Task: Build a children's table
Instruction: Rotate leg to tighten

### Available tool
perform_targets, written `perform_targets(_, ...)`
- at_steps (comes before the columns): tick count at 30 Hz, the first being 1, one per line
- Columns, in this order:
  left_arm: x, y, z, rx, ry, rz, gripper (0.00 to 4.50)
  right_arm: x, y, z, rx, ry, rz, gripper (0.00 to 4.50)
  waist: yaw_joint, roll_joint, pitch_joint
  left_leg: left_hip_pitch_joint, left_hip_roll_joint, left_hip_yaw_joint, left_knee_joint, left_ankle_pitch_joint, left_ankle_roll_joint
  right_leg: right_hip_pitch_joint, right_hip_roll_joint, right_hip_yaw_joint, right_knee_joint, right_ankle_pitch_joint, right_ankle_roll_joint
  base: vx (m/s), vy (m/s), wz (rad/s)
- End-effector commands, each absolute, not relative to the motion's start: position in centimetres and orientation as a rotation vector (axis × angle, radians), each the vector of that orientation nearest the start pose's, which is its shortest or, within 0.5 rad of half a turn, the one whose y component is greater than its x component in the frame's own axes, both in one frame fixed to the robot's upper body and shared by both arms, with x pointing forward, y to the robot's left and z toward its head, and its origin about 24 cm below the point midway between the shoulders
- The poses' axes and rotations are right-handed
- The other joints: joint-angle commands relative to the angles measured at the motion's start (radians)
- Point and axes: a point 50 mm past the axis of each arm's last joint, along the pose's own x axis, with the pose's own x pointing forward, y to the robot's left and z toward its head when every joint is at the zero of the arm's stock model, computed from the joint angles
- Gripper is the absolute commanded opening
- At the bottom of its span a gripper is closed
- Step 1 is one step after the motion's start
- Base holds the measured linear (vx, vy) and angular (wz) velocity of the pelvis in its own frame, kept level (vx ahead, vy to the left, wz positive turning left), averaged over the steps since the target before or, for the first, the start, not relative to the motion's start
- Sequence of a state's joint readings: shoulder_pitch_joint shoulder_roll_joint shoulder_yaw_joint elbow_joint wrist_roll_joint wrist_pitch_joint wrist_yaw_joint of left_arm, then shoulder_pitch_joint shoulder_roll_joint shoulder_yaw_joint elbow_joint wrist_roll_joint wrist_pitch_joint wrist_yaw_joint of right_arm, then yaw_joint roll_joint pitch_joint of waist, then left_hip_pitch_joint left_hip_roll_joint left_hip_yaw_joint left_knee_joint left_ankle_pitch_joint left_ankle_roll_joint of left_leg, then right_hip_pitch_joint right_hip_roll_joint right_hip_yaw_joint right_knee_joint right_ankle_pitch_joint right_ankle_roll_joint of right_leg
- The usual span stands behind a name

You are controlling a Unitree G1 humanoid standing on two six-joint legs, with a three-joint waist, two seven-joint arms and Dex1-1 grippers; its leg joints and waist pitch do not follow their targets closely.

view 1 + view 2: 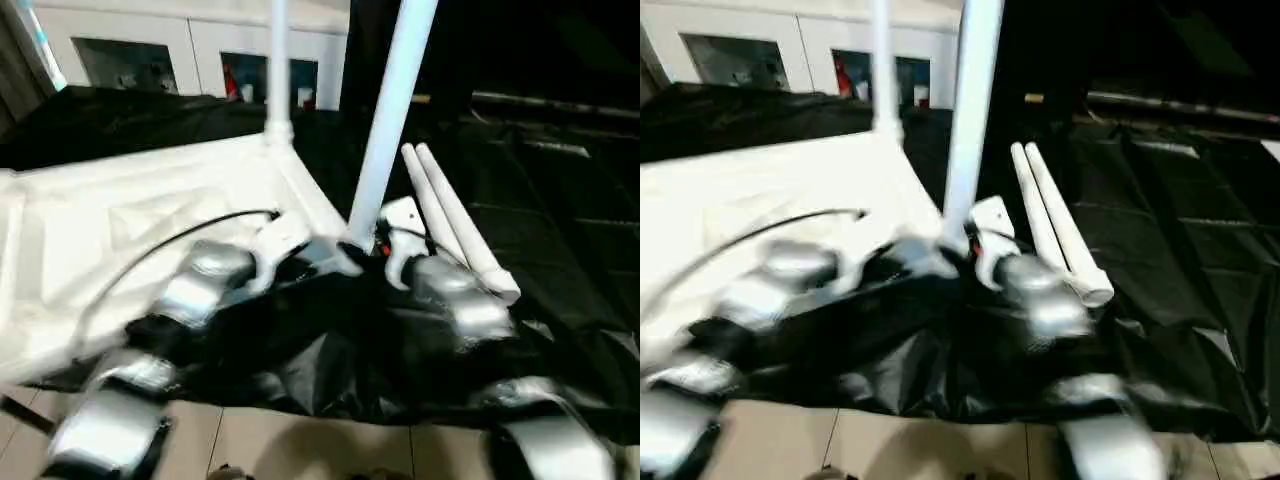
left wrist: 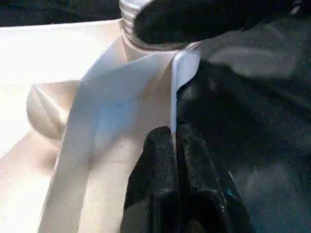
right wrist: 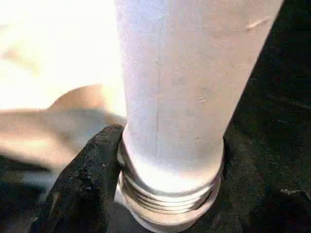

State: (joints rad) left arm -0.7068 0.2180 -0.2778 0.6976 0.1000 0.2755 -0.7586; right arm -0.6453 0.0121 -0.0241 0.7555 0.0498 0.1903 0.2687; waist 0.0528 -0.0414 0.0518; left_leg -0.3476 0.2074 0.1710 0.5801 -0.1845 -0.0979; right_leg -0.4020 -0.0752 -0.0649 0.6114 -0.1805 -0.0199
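While the left hand [image 2: 174, 141] pinches the raised rim of the upturned table top [image 1: 130, 220] on the black sheet [image 1: 560, 230] to steady it, the right hand [image 3: 165, 194] clasps the near leg [image 1: 392, 110] at its threaded base, apparently seating it in the corner socket.

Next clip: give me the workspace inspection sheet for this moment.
Surface: black sheet spread over a work table.
Job's things: table top lies underside up; two legs stand in corner sockets, far leg and near leg; two loose legs lie beside it.
Clutter: nothing seen.
Hands: left hand shut on the top's rim; right hand around the near leg's threaded base.
Cables: black cable across the top.
Surroundings: white cabinets behind.
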Motion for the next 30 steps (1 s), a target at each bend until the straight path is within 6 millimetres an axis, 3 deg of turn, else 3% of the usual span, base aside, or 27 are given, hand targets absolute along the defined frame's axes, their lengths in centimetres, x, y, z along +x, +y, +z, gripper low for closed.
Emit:
perform_targets(1, 35.1, 9.7, 4.8, 0.414, 0.482, -0.831, 0.0, 34.0, -7.3, 1.1, 0.143, 0.465, 0.362, 2.72, -0.005, 0.016, -0.056, 0.012, 0.017, -0.004, -0.073, -0.301, -0.03, 0.031, -0.058, 0.044, -0.096, -0.388, -0.137, 0.0, 0.0, 0.0)
perform_targets(2, 35.1, 9.7, 4.8, 0.414, 0.482, -0.831, 0.0, 34.0, -7.3, 1.1, 0.143, 0.465, 0.362, 2.72, -0.005, 0.015, -0.056, 0.012, 0.016, -0.003, -0.072, -0.306, -0.027, 0.031, -0.058, 0.044, -0.097, -0.391, -0.137, 0.0, 0.0, 0.0)
perform_targets(3, 35.0, 9.0, 4.8, 0.413, 0.479, -0.843, 0.0, 34.2, -6.7, 1.4, 0.147, 0.446, 0.348, 2.72, -0.003, 0.022, -0.057, 0.008, 0.014, -0.005, -0.073, -0.305, -0.023, 0.035, -0.059, 0.043, -0.096, -0.389, -0.132, 0.0, 0.0, 0.0)
perform_targets(6, 34.8, 7.7, 4.8, 0.411, 0.466, -0.868, 0.0, 34.7, -5.3, 2.6, 0.15, 0.382, 0.378, 2.72, -0.007, 0.017, -0.058, 0.007, 0.015, -0.005, -0.074, -0.316, -0.022, 0.033, -0.058, 0.042, -0.098, -0.386, -0.126, 0.0, 0.0, 0.0)
perform_targets(7, 34.8, 7.7, 4.7, 0.411, 0.466, -0.871, 0.0, 34.7, -5.1, 2.7, 0.155, 0.38, 0.393, 3.28, -0.006, 0.017, -0.058, 0.006, 0.015, -0.005, -0.074, -0.315, -0.017, 0.034, -0.056, 0.042, -0.097, -0.372, -0.127, 0.0, 0.0, 0.0)
perform_targets(12, 34.7, 8.4, 4.8, 0.413, 0.452, -0.897, 0.0, 34.7, -4.7, 3.2, 0.102, 0.346, 0.471, 3.67, -0.008, 0.014, -0.06, -0.001, 0.015, -0.004, -0.074, -0.286, -0.005, 0.04, -0.057, 0.043, -0.09, -0.325, -0.143, 0.0, 0.0, 0.0)
perform_targets(15, 34.5, 8.8, 5.0, 0.416, 0.433, -0.936, 0.0, 34.6, -5.1, 3.5, 0.075, 0.336, 0.566, 3.67, -0.007, 0.012, -0.059, -0.003, 0.015, -0.003, -0.074, -0.275, 0.008, 0.042, -0.058, 0.043, -0.092, -0.331, -0.145, 0.0, 0.0, 0.0)
perform_targets(21, 33.7, 10.6, 5.1, 0.41, 0.418, -1.054, 0.0, 34.5, -9.3, 4.8, -0.07, 0.303, 0.77, 3.67, -0.004, 0.008, -0.061, -0.008, 0.018, 0.0, -0.069, -0.212, 0.036, 0.051, -0.059, 0.045, -0.086, -0.277, -0.159, 0.0, 0.0, 0.0)
perform_targets(24, 33.0, 11.6, 5.3, 0.413, 0.402, -1.149, 0.0, 34.3, -11.8, 6.1, -0.158, 0.288, 0.889, 3.67, -0.003, 0.015, -0.063, -0.009, 0.018, 0.0, -0.067, -0.181, 0.044, 0.054, -0.057, 0.044, -0.081, -0.222, -0.183, 0.0, 0.0, 0.0)
perform_targets(25, 33.0, 11.6, 5.3, 0.413, 0.401, -1.15, 0.0, 34.3, -11.8, 6.1, -0.158, 0.288, 0.891, 3.67, -0.002, 0.011, -0.064, -0.011, 0.018, 0.002, -0.064, -0.164, 0.056, 0.057, -0.057, 0.045, -0.075, -0.182, -0.198, 0.0, 0.0, 0.0)
perform_targets(26, 32.6, 11.9, 5.4, 0.41, 0.387, -1.205, 0.0, 34.0, -12.5, 6.5, -0.179, 0.299, 0.949, 3.67, -0.003, 0.016, -0.064, -0.012, 0.018, 0.002, -0.064, -0.158, 0.059, 0.056, -0.057, 0.045, -0.073, -0.169, -0.205, 0.0, 0.0, 0.0)
perform_targets(30, 32.0, 12.3, 5.6, 0.407, 0.391, -1.27, 0.0, 33.5, -13.2, 6.6, -0.206, 0.322, 1.03, 3.67, -0.002, 0.018, -0.067, -0.009, 0.02, 0.004, -0.061, -0.126, 0.076, 0.059, -0.057, 0.045, -0.063, -0.091, -0.24, 0.0, 0.0, 0.0)
